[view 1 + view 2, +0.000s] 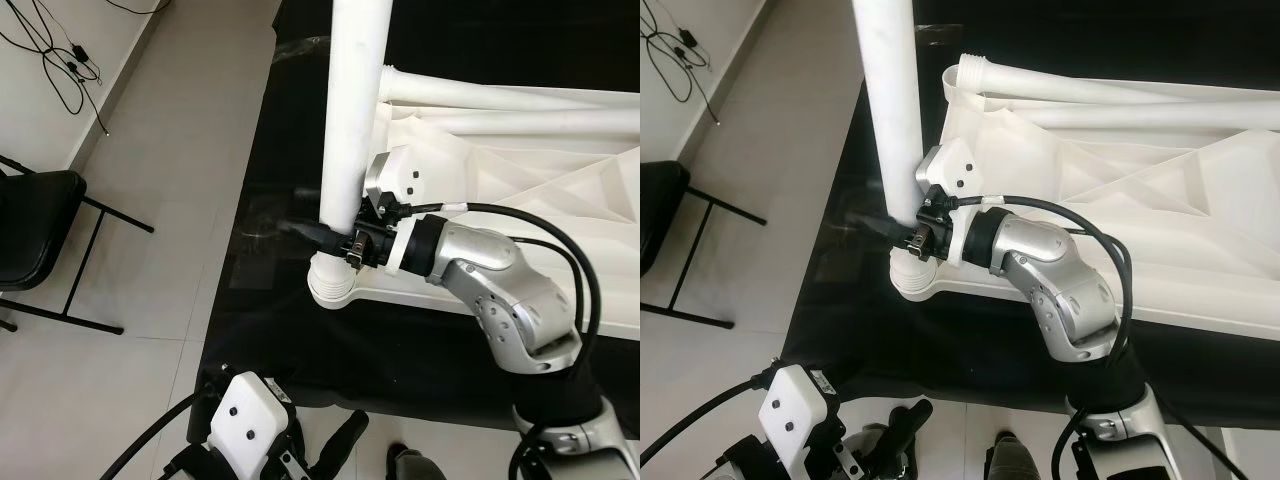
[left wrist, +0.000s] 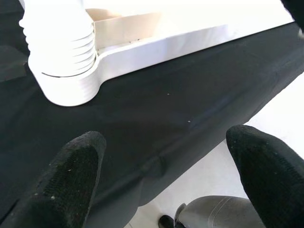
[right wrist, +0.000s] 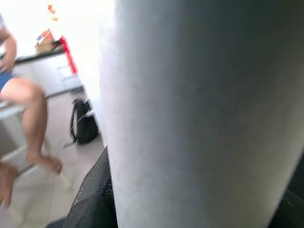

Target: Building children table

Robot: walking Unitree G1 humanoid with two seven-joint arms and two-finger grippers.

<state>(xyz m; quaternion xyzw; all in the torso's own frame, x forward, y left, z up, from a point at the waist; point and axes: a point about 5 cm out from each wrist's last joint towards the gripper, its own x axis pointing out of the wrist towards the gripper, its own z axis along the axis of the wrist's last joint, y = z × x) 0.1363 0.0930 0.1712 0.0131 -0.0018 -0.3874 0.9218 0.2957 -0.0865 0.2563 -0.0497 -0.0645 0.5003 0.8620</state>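
The white children's table top (image 1: 520, 170) lies upside down on a black cloth (image 1: 300, 340). A white table leg (image 1: 350, 110) stands upright in the threaded corner socket (image 1: 332, 285) at the near left corner. My right gripper (image 1: 328, 234) is shut on this leg just above the socket; the leg (image 3: 204, 114) looms close in the right wrist view, with a black finger (image 3: 92, 199) beside it. My left gripper (image 2: 166, 175) hangs low near the cloth's front edge, open, fingertips (image 2: 76, 175) wide apart, facing the socket (image 2: 66, 71).
A black folding chair (image 1: 30, 240) stands on the tiled floor to the left, with cables (image 1: 60, 55) beyond it near the wall. A person's bare legs (image 3: 28, 118) and a dark bag (image 3: 83, 126) show across the room. More white legs (image 1: 500, 95) lie on the table top.
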